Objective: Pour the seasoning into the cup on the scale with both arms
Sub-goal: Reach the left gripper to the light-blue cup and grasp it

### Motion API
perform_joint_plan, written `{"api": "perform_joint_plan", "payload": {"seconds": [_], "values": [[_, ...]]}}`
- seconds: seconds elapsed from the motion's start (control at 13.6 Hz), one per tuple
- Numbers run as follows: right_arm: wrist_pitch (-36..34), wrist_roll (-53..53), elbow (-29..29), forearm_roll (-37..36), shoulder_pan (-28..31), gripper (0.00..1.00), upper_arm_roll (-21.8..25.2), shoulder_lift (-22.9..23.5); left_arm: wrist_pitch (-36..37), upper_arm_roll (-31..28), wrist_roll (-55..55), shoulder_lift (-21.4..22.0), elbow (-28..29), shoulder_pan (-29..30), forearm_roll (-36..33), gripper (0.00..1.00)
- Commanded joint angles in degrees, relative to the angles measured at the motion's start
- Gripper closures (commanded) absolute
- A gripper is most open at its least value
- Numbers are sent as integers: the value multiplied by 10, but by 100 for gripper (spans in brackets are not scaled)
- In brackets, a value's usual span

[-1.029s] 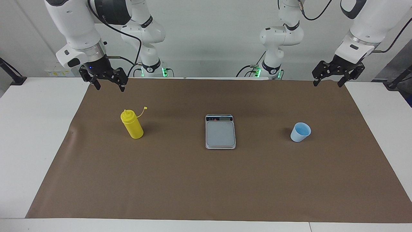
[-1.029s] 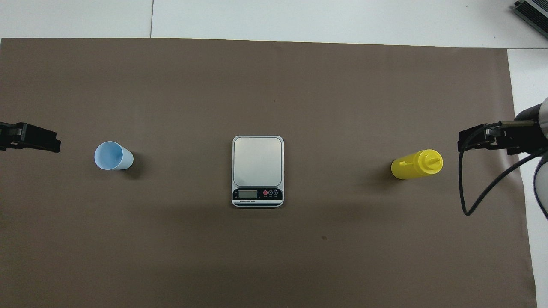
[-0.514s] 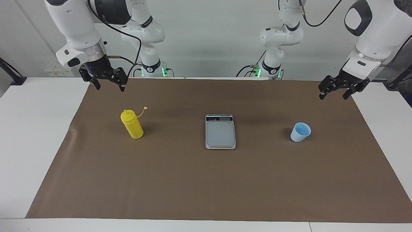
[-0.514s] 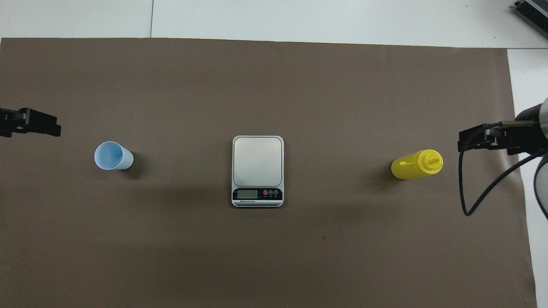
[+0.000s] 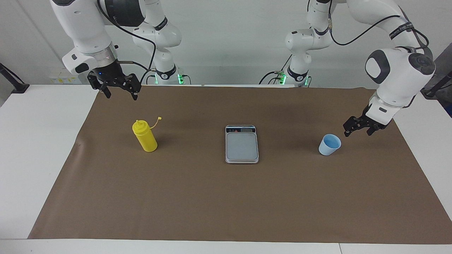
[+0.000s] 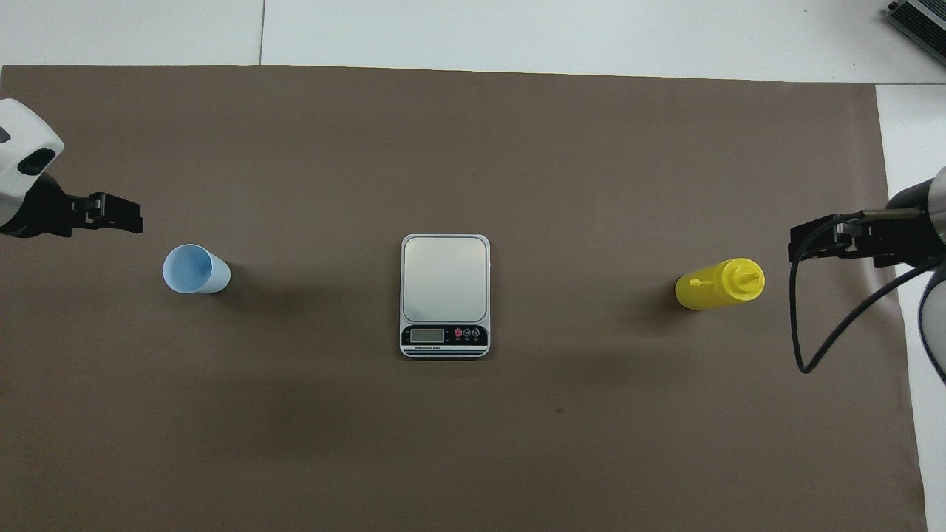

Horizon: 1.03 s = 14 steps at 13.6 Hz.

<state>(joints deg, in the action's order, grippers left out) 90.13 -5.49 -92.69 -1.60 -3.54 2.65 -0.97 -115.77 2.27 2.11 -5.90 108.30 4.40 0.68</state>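
The yellow seasoning bottle (image 5: 145, 138) stands upright on the mat toward the right arm's end, its cap hanging on its strap; it also shows in the overhead view (image 6: 715, 285). The silver-grey scale (image 5: 242, 145) (image 6: 444, 279) lies mid-mat with a bare plate. The light-blue cup (image 5: 329, 144) (image 6: 194, 270) stands toward the left arm's end. My left gripper (image 5: 358, 133) (image 6: 122, 222) is open and empty, raised near the cup and apart from it. My right gripper (image 5: 120, 96) (image 6: 811, 244) is open and empty, raised over the mat near the bottle, and waits.
A brown mat (image 5: 226, 201) covers most of the white table (image 5: 35, 148). A black cable (image 6: 828, 347) hangs from the right arm near the bottle. The two arm bases stand at the robots' edge of the table.
My left gripper has come down and swung in over the mat to a spot near the cup. The right arm, bottle, scale and cup have not moved.
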Motion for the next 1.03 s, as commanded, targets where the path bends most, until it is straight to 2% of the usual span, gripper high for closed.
{"api": "perform_joint_plan", "payload": {"seconds": [0.0, 0.29, 0.44, 0.96], "values": [[7, 11, -14, 5, 3, 0, 0, -12, -47, 5, -7, 19, 55, 6, -1, 0], [7, 11, -14, 5, 4, 0, 0, -12, -120, 5, -10, 14, 120, 7, 2, 0], [7, 11, -14, 5, 5, 0, -1, -12, -138, 5, -20, -13, 120, 5, 2, 0], [9, 9, -14, 5, 6, 0, -1, -12, -164, 5, -22, -20, 145, 2, 2, 0]]}}
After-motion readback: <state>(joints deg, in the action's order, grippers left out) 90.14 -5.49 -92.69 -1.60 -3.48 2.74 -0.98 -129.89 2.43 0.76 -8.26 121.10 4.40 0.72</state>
